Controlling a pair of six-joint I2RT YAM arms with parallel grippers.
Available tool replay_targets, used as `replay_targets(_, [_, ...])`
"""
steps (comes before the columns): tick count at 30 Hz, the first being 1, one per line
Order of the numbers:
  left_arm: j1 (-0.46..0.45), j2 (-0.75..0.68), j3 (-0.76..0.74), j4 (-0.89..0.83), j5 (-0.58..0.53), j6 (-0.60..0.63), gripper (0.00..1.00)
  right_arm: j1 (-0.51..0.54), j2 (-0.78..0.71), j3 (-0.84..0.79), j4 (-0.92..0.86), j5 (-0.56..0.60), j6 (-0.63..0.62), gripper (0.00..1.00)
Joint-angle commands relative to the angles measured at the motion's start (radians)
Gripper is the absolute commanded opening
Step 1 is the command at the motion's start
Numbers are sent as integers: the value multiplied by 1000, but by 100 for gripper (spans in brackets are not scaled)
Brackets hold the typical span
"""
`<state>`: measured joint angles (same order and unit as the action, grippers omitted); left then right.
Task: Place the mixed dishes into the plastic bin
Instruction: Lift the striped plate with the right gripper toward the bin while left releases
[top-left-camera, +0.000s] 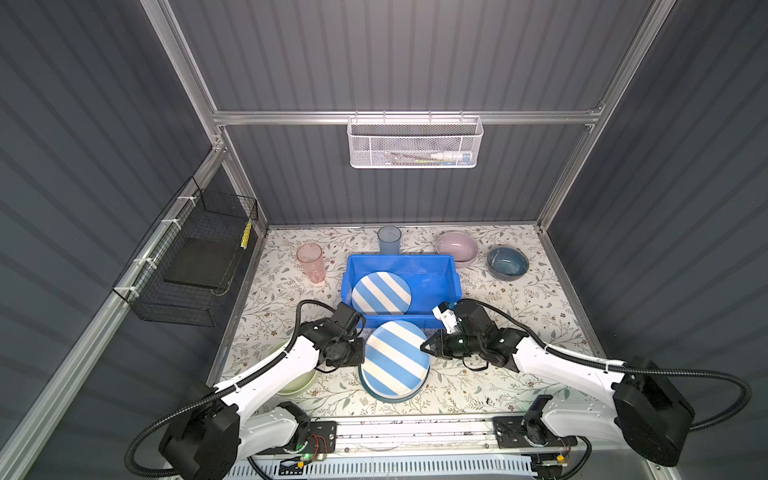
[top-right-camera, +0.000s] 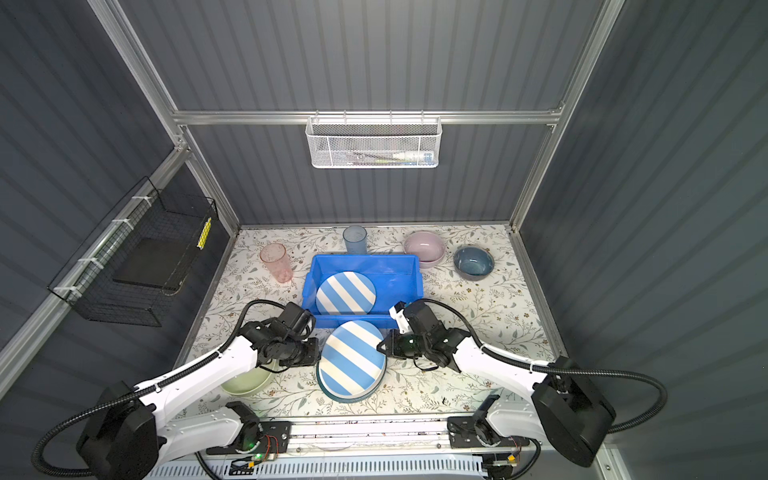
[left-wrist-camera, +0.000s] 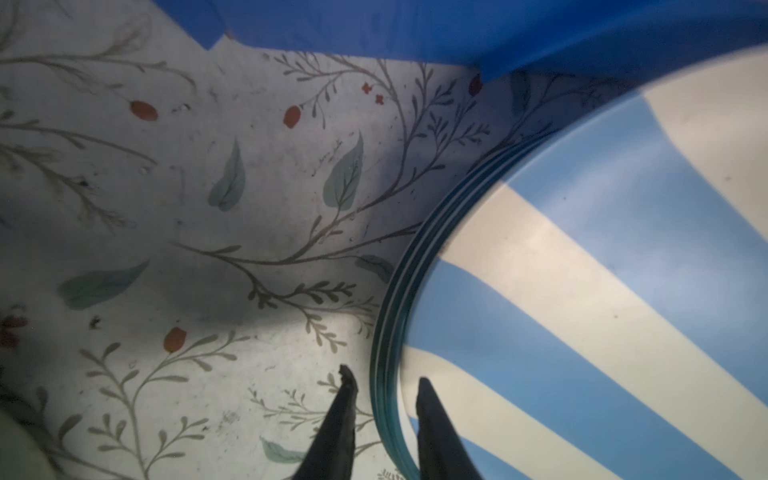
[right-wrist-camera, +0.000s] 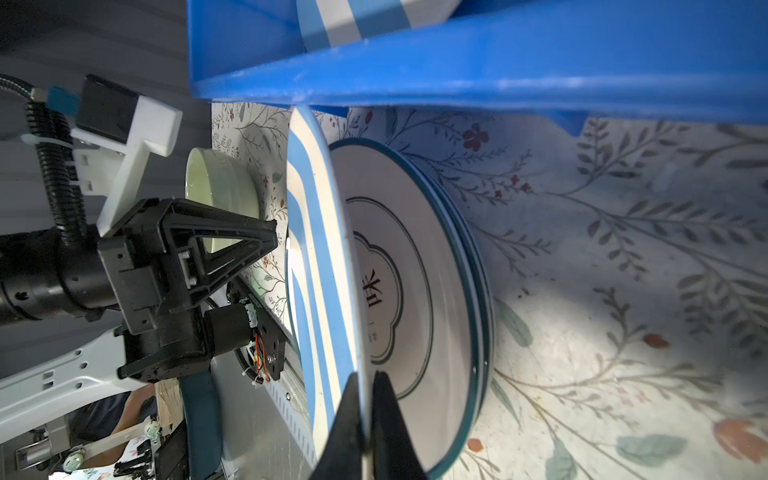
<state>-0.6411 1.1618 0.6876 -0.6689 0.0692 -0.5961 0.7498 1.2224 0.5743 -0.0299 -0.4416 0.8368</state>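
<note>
R gripper (right-wrist-camera: 365, 374) pinched on rim of striped plate (top-left-camera: 397, 359). Plate tilted, lifted partly off emblem plate (right-wrist-camera: 415, 270) under it, just in front of blue bin (top-left-camera: 434, 282). L gripper (left-wrist-camera: 384, 374) slightly spread, fingers either side of stack rim, no clamp. 2nd striped plate (top-left-camera: 381, 294) lies in bin, left part. Green bowl (top-left-camera: 297, 384) under L arm. Pink tumbler (top-left-camera: 311, 262) left of bin, blue tumbler (top-left-camera: 389, 240) behind it. Pink bowl (top-left-camera: 457, 247) + dk-blue bowl (top-left-camera: 507, 262) back right.

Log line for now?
right gripper shut on top striped plate | left gripper open at plate stack | bin holds other striped plate
</note>
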Motion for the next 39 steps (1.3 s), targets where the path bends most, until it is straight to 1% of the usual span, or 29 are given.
replay_targets(1, [-6,-34,63,-89,-43,11,31,2,-35,28,-53,18,-30,5])
replay_targets(6, [-6,-43,120,-154,-100,27,40,-3,-73,46,-126,38,-50,5])
replay_targets(11, [-6,-22,188,-224,-158,41,45,-8,-96,71,-194,28,-79,4])
replay_targets(14, [-5,-11,249,-262,-225,40,48,-18,-150,96,-254,46,-98,4])
replay_targets(16, [2,-14,292,-287,-279,41,53,-35,-175,115,-299,59,-103,4])
replay_targets(18, [24,-17,322,-291,-299,58,56,-51,-201,131,-326,59,-108,4])
replay_targets(20, [63,-10,342,-287,-289,79,57,-69,-220,154,-350,56,-118,3])
replay_targets(23, [134,5,365,-280,-238,120,57,-101,-230,199,-404,56,-132,4])
replay_targets(26, [169,6,383,-284,-235,152,58,-142,-231,242,-418,47,-137,3])
replay_targets(30, [181,14,409,-289,-239,180,60,-202,-210,307,-416,34,-152,4])
replay_targets(32, [182,21,422,-294,-234,185,61,-233,-183,337,-399,32,-165,6])
replay_targets(36, [183,17,433,-287,-223,193,61,-284,-84,408,-316,15,-168,6])
replay_targets(39, [183,5,430,-289,-218,192,62,-302,4,469,-265,-3,-167,6])
